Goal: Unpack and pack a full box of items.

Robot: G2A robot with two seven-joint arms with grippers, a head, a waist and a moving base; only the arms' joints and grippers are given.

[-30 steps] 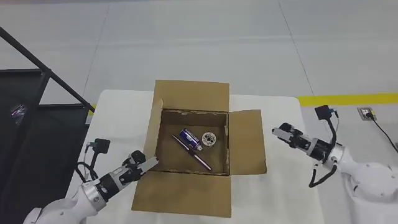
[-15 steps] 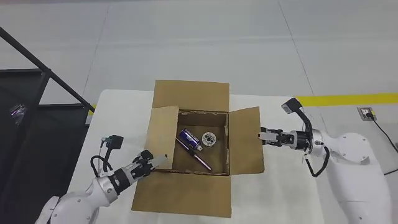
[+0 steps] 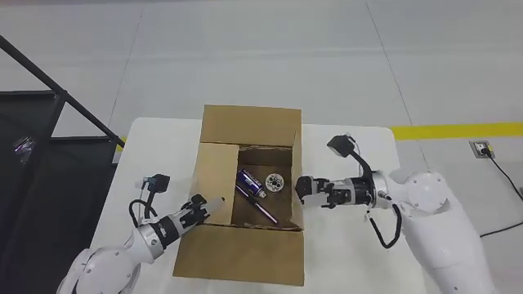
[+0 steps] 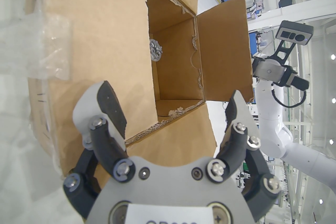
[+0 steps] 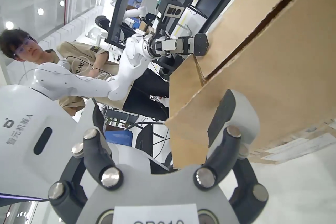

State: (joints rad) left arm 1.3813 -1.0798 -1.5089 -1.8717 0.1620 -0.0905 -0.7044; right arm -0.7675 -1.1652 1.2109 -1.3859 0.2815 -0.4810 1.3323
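An open cardboard box point(image 3: 249, 249) stands in the middle of the white table. On its floor lie a blue cylinder point(image 3: 249, 182), a round silver part point(image 3: 274, 182) and a dark pen point(image 3: 260, 204). My left gripper point(image 3: 208, 206) is open against the outside of the left flap point(image 3: 214, 181), which is folded inward over the left part of the opening. In the left wrist view its fingers point(image 4: 110, 104) spread wide before the box point(image 4: 105, 25). My right gripper point(image 3: 304, 188) is open at the right flap point(image 3: 297, 171), pushed upright. That flap's outer face is against my right gripper point(image 5: 168, 117).
The white table point(image 3: 368, 237) has bare room on both sides of the box. The far flap point(image 3: 249, 124) and near flap point(image 3: 241, 253) lie folded outward. A black frame point(image 3: 57, 90) stands off the left edge. Clear tape point(image 4: 50, 46) clings to the box.
Both arms have moved inward to the box. The right flap, lying flat a second ago, has been pushed up to stand nearly upright.
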